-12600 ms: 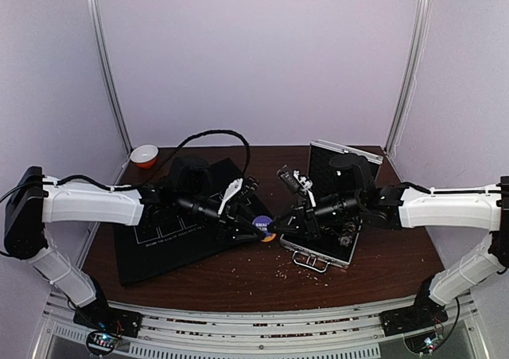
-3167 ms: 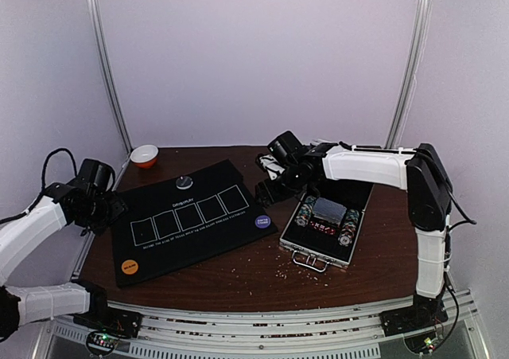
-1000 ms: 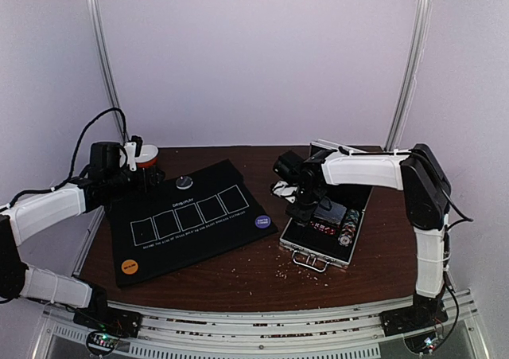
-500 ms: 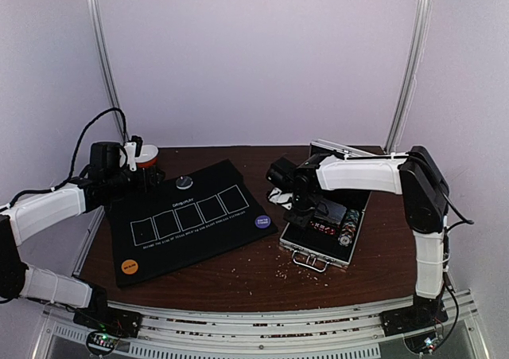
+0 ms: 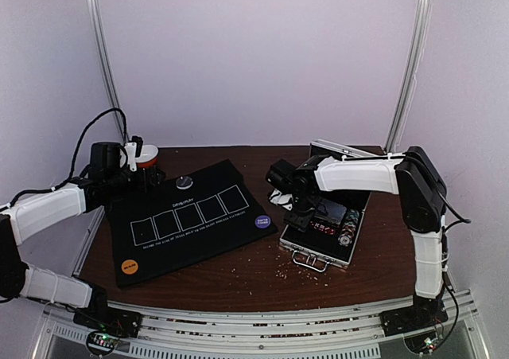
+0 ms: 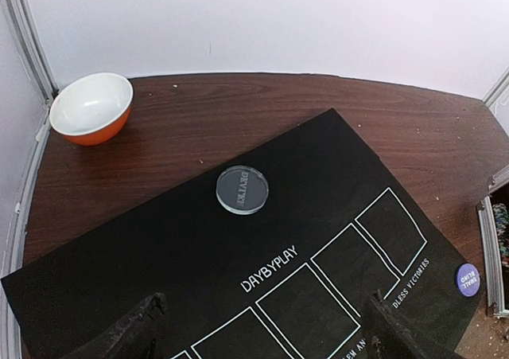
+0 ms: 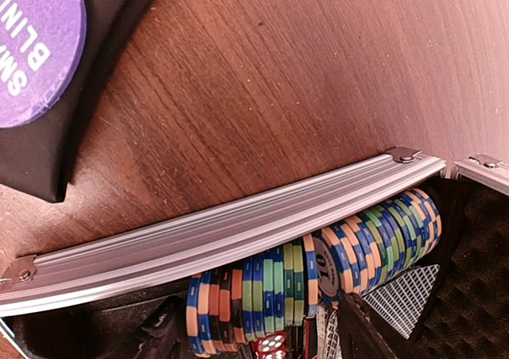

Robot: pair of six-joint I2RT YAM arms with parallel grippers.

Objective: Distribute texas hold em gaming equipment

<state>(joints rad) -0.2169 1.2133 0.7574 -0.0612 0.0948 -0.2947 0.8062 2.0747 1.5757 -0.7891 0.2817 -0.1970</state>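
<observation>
The open silver case [image 5: 318,251] holds rows of striped poker chips [image 7: 318,287], red dice [image 7: 270,347] and a card [image 7: 398,295] with a lattice back. My right gripper [image 5: 298,212] reaches down into the case's left chip row. In the right wrist view the right gripper [image 7: 262,339] is open, one finger at each end of a group of chips; I cannot see if they touch. The black mat [image 5: 191,232] carries a grey disc [image 5: 184,182], a purple disc [image 5: 262,221] and an orange disc [image 5: 130,267]. My left gripper [image 5: 155,177] hangs open and empty over the mat's far left.
An orange-and-white bowl [image 6: 91,108] sits at the table's back left corner, just behind the left gripper. The case lid [image 5: 342,154] leans back at the rear. Crumbs speckle the wood in front of the case. Metal frame posts [image 5: 107,72] rise at both rear corners.
My right gripper has shifted a little left and down onto the case's left chip row, and its jaws have widened. The left arm has not moved.
</observation>
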